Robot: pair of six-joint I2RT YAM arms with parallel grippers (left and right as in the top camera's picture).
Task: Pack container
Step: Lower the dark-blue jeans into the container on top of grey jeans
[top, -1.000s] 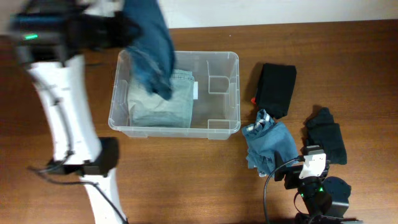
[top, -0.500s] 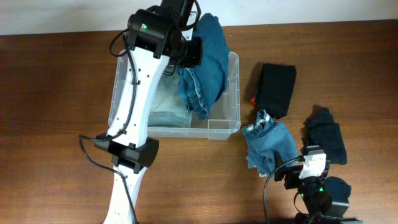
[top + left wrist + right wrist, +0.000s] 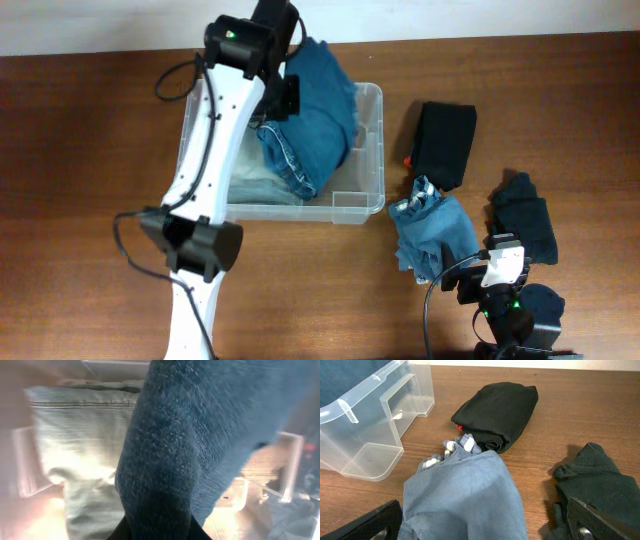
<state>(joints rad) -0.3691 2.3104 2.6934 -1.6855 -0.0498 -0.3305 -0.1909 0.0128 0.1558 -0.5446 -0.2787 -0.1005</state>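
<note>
The container (image 3: 372, 150) is a clear plastic bin at the table's middle back; it also shows in the right wrist view (image 3: 370, 415). Folded light grey-green jeans (image 3: 243, 172) lie in its left part. My left gripper (image 3: 283, 95) is shut on dark blue jeans (image 3: 318, 110) and holds them over the bin's middle and right, their lower end hanging inside. In the left wrist view the blue denim (image 3: 170, 450) fills the jaws (image 3: 157, 530), with the light jeans (image 3: 75, 435) below. My right gripper (image 3: 485, 530) is open, its fingers on either side of a blue-grey garment (image 3: 465, 495).
A folded black garment (image 3: 445, 140) lies right of the bin. The blue-grey garment (image 3: 435, 235) and a dark teal garment (image 3: 525, 225) lie in front of it, near my right gripper (image 3: 480, 265). The left arm reaches up from the front over the bin's left side.
My left arm came down above the bin, lowering the dark blue jeans. The jeans now hang lower, into the bin. The right arm has not moved.
</note>
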